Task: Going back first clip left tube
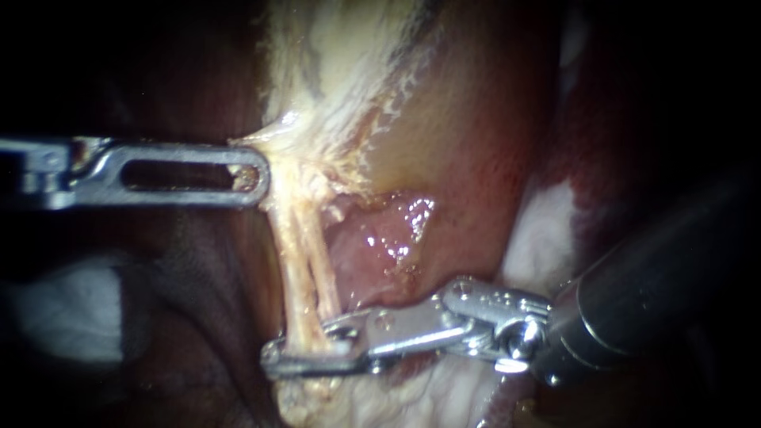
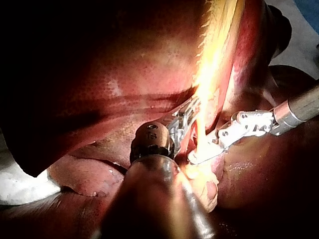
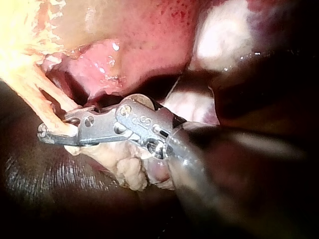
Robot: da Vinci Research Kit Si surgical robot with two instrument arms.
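Endoscope view: right instrument (image 1: 306, 346) astride tube (image 1: 296, 261)

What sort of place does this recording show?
Probably a surgical practice bench, seen close up: the left instrument and right instrument work on pale tubes beside a liver, with white cloth lying next to the tissue.

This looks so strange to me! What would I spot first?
Pale, stringy tubes stretch down the middle of the endoscope view, bright against darker tissue. The shiny right instrument meets their lower end, and the left instrument sits at their upper end.
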